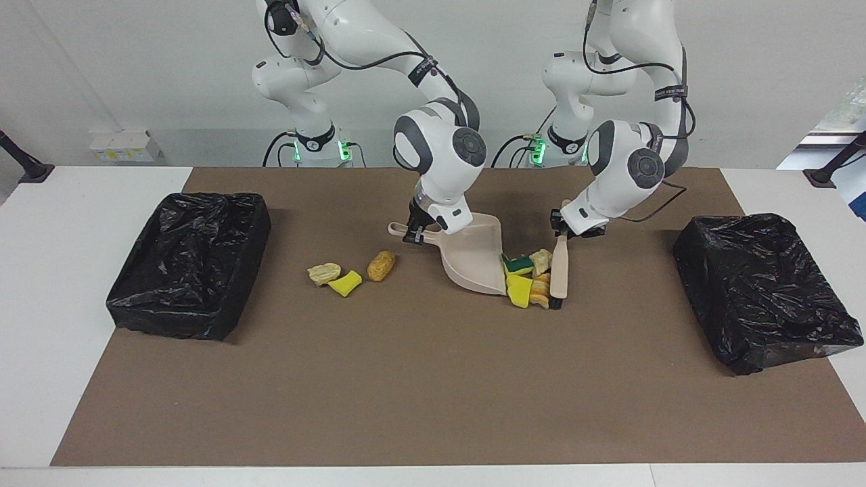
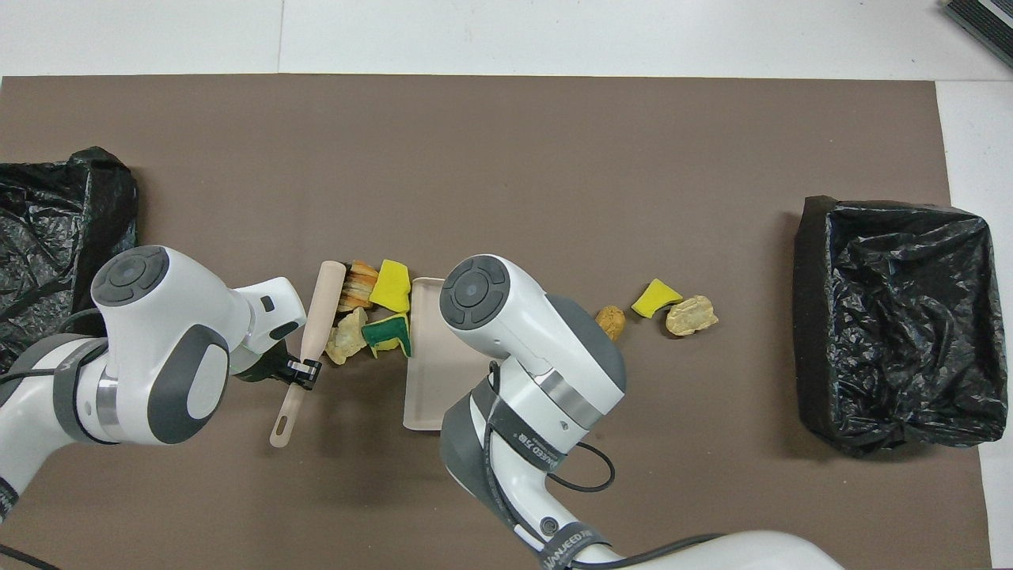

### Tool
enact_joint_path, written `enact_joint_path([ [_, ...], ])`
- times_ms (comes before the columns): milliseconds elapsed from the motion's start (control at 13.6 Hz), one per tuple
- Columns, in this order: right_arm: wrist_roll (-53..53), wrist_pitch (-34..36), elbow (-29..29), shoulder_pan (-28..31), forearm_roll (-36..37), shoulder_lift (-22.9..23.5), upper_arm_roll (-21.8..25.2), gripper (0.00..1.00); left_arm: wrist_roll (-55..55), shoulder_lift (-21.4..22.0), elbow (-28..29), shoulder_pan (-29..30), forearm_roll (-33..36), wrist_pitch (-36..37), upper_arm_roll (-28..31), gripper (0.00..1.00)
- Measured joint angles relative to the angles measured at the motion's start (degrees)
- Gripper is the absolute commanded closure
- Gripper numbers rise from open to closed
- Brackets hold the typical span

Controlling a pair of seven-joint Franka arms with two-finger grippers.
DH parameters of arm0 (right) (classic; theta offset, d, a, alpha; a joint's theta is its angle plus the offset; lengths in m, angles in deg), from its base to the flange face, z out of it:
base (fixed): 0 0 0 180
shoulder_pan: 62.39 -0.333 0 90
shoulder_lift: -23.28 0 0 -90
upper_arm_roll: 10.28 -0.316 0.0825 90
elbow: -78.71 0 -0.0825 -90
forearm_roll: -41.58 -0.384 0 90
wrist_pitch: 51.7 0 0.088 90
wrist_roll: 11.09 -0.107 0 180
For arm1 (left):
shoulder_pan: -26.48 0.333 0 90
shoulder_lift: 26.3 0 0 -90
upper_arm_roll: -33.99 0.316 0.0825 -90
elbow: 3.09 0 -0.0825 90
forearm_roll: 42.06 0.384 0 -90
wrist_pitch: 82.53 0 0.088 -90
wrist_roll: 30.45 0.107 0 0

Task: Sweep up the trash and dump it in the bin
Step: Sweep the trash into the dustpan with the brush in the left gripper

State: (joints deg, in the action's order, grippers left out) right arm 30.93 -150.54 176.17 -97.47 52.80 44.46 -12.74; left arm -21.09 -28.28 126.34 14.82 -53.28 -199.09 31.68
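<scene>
on brown mat [image 1: 433,379], left gripper [image 1: 563,230] presses brush [image 1: 559,274] against trash [image 1: 524,279] at dustpan [image 1: 477,260].

One camera sat high across the table [image 1: 433,406], facing the two robots and taking in both arms to their bases. The other hung above the robots' end, looking steeply down and somewhat closer. Both covered the brown mat [image 2: 506,158]; one black bin [image 2: 55,214] seemed partly cropped overhead.
</scene>
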Motion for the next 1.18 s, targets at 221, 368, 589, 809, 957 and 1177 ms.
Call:
enact_joint_path([
  [221,0.00,1.01,-0.08,0.01,0.66,-0.01,0.01,1.00,0.00,0.00,0.40,-0.66,-0.34,-0.57,0.00,1.00],
  [368,0.00,3.05,-0.17,0.06,1.68,-0.05,0.05,1.00,-0.01,0.00,0.54,-2.37,-1.47,-0.72,0.04,1.00],
  [589,0.00,4.15,-0.23,0.19,1.88,-0.08,0.11,1.00,-0.30,0.03,0.64,-6.06,-4.95,-0.44,-0.04,1.00],
  [809,0.00,4.37,-0.24,0.19,1.92,-0.09,0.13,1.00,-0.42,0.22,0.66,-7.27,-7.40,0.86,-0.12,1.00],
  [957,0.00,4.38,-0.23,0.23,1.92,-0.09,0.15,1.00,-1.46,0.36,0.66,-8.17,-8.74,1.47,-0.17,1.00],
  [1177,0.00,4.51,-0.17,0.97,1.87,-0.09,0.18,1.00,-6.54,0.63,0.45,-12.24,-10.89,1.56,-0.23,1.00],
])
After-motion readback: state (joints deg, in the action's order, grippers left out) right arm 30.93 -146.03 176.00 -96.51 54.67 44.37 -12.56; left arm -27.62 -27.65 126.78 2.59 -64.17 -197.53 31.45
